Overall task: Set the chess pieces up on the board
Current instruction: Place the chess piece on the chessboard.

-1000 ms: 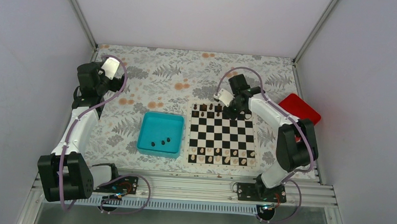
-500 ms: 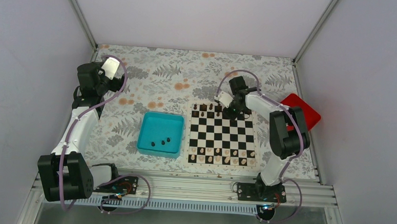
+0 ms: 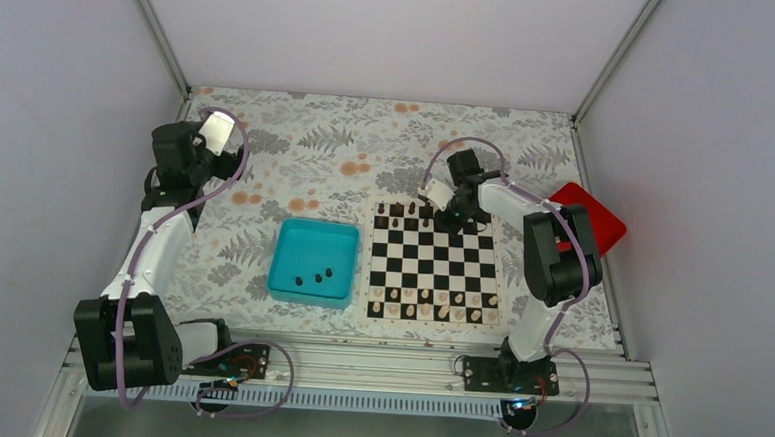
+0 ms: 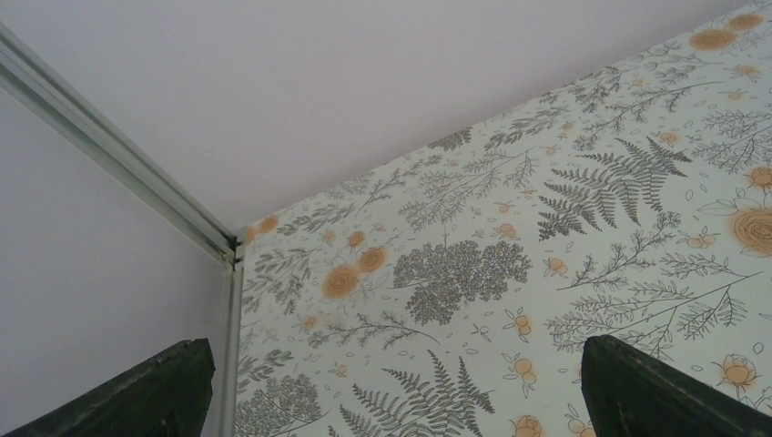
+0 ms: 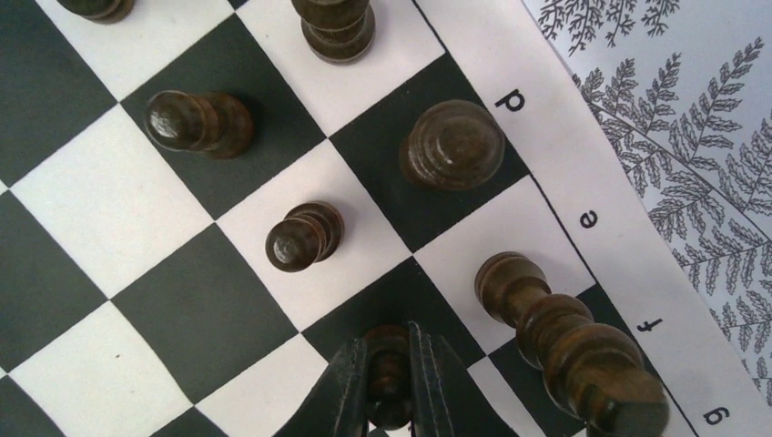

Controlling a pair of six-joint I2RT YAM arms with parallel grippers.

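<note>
The chequered board (image 3: 433, 264) lies right of centre. Several dark chess pieces (image 3: 397, 210) stand along its far rows, and pale pieces line its near edge. My right gripper (image 3: 452, 220) is low over the board's far right part. In the right wrist view it (image 5: 389, 382) is shut on a dark pawn (image 5: 389, 360) over a black square. Other dark pieces stand close by: a pawn (image 5: 300, 238), a round-topped piece (image 5: 452, 144) and a tall piece (image 5: 564, 341). My left gripper (image 3: 213, 129) is far left, raised, open and empty, with both fingertips (image 4: 150, 387) apart.
A teal tray (image 3: 314, 238) left of the board holds three dark pieces (image 3: 315, 275). A red box (image 3: 586, 211) lies right of the board. The floral cloth (image 3: 337, 156) covers the table. Walls and frame posts bound the back and sides.
My right arm's elbow has swung in towards the board and the gripper has lowered slightly over the far right squares. The left arm has not moved.
</note>
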